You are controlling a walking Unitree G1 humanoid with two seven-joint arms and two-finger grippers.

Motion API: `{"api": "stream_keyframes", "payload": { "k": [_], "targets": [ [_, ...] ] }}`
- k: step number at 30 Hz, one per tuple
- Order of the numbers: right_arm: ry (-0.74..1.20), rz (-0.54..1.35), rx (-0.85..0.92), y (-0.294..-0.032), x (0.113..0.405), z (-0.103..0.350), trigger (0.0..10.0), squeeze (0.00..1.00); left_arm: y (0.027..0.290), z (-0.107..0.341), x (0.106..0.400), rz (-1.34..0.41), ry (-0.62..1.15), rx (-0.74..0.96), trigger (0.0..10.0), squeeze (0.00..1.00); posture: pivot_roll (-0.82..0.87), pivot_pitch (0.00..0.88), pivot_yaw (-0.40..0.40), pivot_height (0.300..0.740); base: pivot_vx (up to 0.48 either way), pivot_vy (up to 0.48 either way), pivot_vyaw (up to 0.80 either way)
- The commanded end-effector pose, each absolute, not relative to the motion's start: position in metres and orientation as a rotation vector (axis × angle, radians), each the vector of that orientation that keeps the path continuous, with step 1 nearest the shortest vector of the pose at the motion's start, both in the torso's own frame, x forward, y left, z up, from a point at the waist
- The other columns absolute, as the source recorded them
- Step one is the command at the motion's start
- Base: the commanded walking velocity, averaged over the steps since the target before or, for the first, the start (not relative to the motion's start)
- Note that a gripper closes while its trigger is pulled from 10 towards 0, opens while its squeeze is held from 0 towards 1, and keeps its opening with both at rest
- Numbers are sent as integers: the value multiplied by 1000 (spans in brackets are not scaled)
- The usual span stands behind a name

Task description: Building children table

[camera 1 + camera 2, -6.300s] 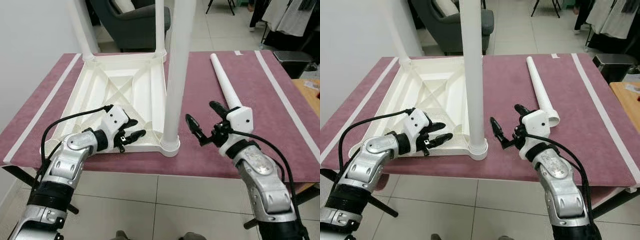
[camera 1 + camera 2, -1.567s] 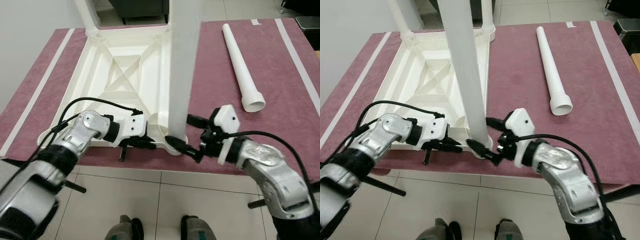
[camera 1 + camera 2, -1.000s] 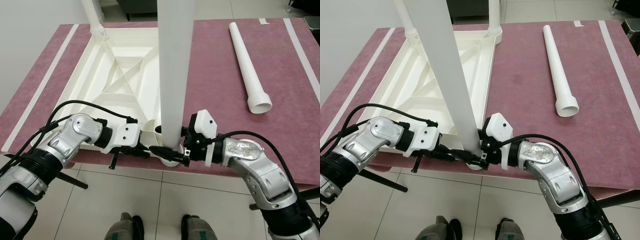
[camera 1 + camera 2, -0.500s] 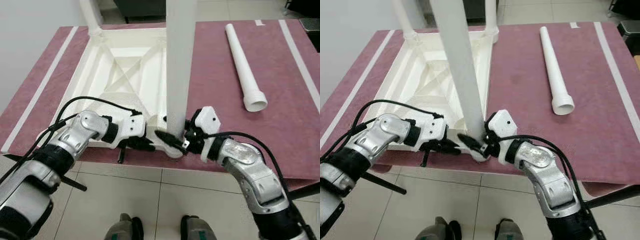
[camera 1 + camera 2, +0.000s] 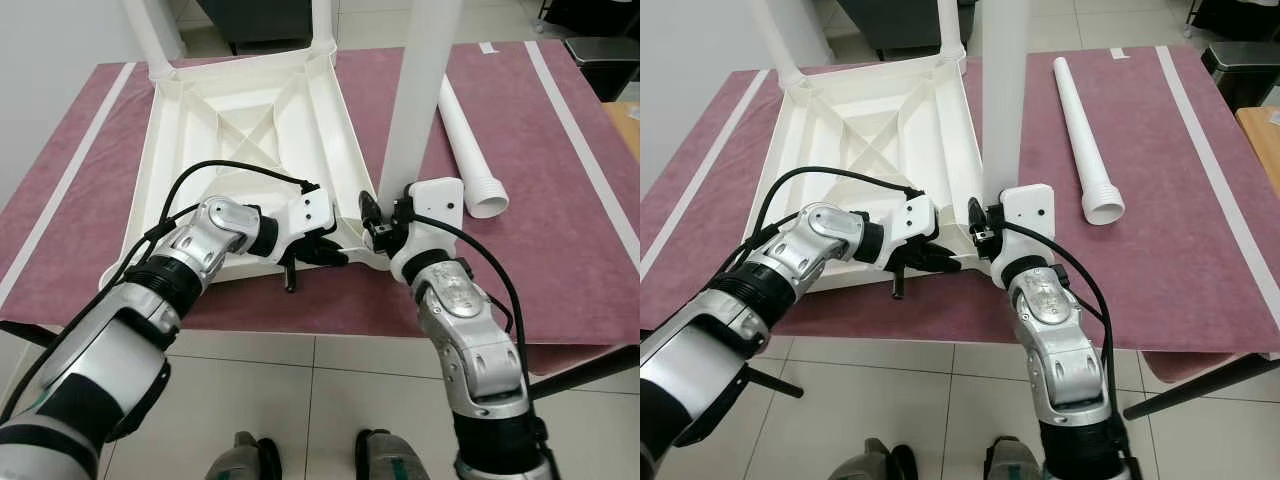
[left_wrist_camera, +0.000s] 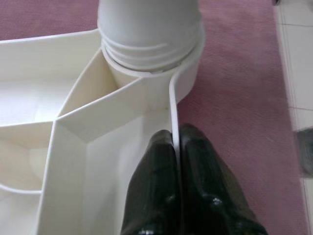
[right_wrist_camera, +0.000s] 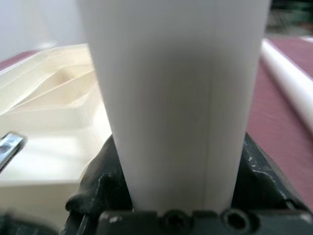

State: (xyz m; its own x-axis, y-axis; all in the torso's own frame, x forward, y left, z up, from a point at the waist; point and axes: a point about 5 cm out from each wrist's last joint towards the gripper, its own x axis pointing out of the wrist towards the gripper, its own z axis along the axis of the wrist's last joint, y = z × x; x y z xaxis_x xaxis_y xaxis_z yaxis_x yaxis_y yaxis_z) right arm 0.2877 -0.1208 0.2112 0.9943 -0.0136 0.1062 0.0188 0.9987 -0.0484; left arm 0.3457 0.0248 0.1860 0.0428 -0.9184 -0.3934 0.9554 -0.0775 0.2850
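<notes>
The right gripper now hugs the bottom of the standing leg, its jaws clenched on it from both sides. A short while ago it sat higher above the screw ring at the corner. The left gripper has moved, its jaws pinching the thin rim of the top right by that corner. So one arm holds the top down and the other has the leg. I think the leg is being turned tight in its hole. The top lies upside down on the red counter. Two more legs stand up at its far corners. The last leg lies loose beside it, waiting.
</notes>
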Motion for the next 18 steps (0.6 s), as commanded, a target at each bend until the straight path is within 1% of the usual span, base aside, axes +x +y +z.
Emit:
{"api": "stream_keyframes", "payload": {
  "k": [1, 3, 4, 5, 6, 11, 12, 13, 15, 16, 17, 18],
  "targets": [
    [196, -276, -32, -149, 294, 158, 0, 0, -7, 220, 329, -1761, -141, 511, 0, 0, -132, 175, 157, 740, 0, 0, 0],
    [168, -262, -47, -145, 295, 162, 0, 0, -8, 220, 329, -1764, -140, 514, 0, 0, -132, 175, 159, 740, 0, 0, 0],
    [135, -227, -69, -142, 296, 166, 3765, 0, -6, 218, 329, -1769, -133, 521, 0, 0, -128, 176, 159, 740, 0, 0, 0],
    [135, -227, -69, -142, 296, 166, 3765, 0, -6, 218, 329, -1769, -133, 521, 0, 0, -128, 176, 159, 740, 0, 0, 0],
    [101, -186, -78, -137, 296, 170, 10000, 0, -3, 217, 329, -1777, -123, 525, 0, 0, -126, 175, 158, 740, 0, 0, 0],
    [83, -169, -79, -134, 297, 173, 10000, 0, -2, 215, 330, -1781, -116, 527, 0, 0, -126, 175, 158, 740, 0, 0, 0],
    [10, -97, -68, -131, 297, 185, 10000, 1000, 2, 213, 331, -1792, -106, 534, 0, 0, -121, 176, 156, 740, 0, 0, 0],
    [-76, 6, -54, -130, 297, 200, 10000, 0, 7, 209, 330, -1810, -95, 547, 0, 0, -118, 175, 156, 740, 0, 0, 0],
    [-76, 6, -54, -130, 297, 200, 10000, 0, 7, 209, 330, -1810, -95, 547, 0, 0, -118, 175, 156, 740, 0, 0, 0],
    [-142, 91, -48, -129, 296, 213, 10000, 0, 11, 207, 329, -1823, -86, 558, 0, 0, -118, 176, 156, 740, 0, 0, 0],
    [-142, 91, -48, -129, 296, 213, 10000, 0, 11, 207, 329, -1823, -86, 558, 0, 0, -118, 176, 156, 740, 0, 0, 0],
    [-203, 203, -60, -131, 293, 226, 10000, 0, 17, 203, 327, -1846, -73, 577, 0, 0, -117, 176, 157, 740, 0, 0, 0]
  ]
}}
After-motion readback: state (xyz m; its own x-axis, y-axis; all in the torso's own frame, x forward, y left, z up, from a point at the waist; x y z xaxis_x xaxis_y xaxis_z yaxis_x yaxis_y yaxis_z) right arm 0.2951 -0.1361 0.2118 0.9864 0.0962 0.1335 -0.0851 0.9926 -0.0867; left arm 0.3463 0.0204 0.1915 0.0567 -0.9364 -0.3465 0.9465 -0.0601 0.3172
